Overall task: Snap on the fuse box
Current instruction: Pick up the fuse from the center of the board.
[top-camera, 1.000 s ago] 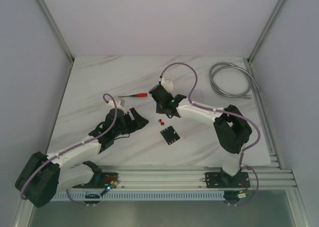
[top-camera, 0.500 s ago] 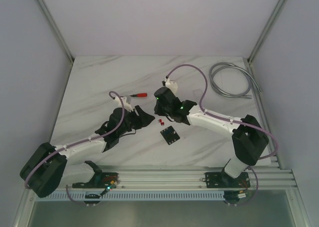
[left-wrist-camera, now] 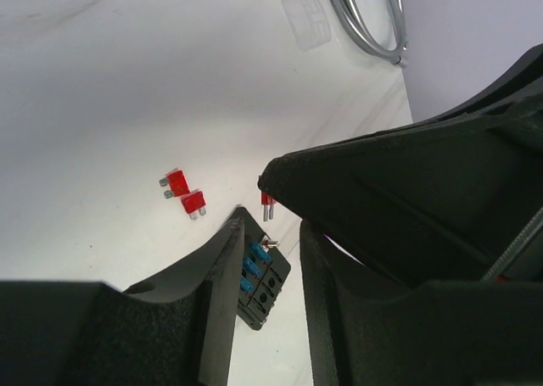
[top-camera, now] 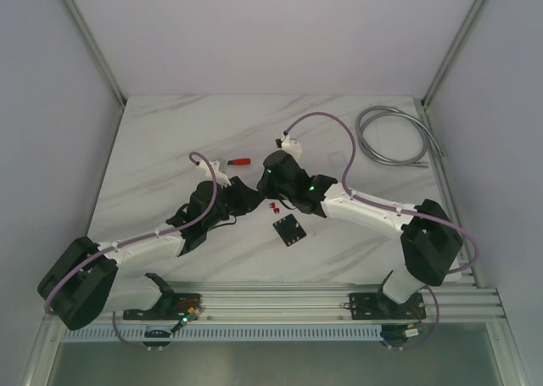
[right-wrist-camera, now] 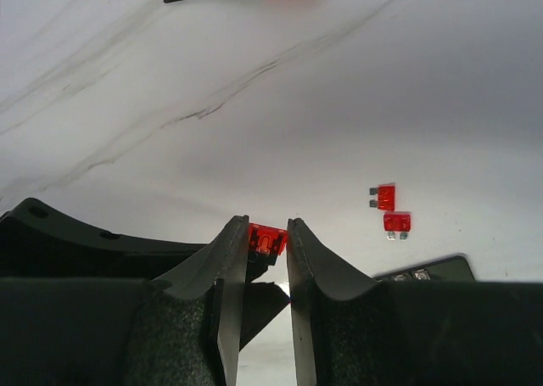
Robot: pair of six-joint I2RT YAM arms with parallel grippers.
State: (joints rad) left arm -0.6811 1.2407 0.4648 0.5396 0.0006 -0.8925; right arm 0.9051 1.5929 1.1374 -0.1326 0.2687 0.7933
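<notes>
The right hand [right-wrist-camera: 265, 235] is pinching 1 red fuse [right-wrist-camera: 268, 240] between its fingertips, close against the left hand [left-wrist-camera: 273, 235]. The left hand's fingers stand a little apart with nothing between them. The fuse box [top-camera: 289, 229] lies flat on the worktop [top-camera: 170, 140], just near and right of both hands, and blue fuses [left-wrist-camera: 259, 252] sit in some of its slots. 2 loose fuses [right-wrist-camera: 386, 197] lie just beside its far-left corner, and a screwdriver [top-camera: 236, 161] rests farther off. I'd say the step in hand is passing the fuse from the right hand to the left. Next, the left hand needs to close on the fuse, then the right hand lets go.
</notes>
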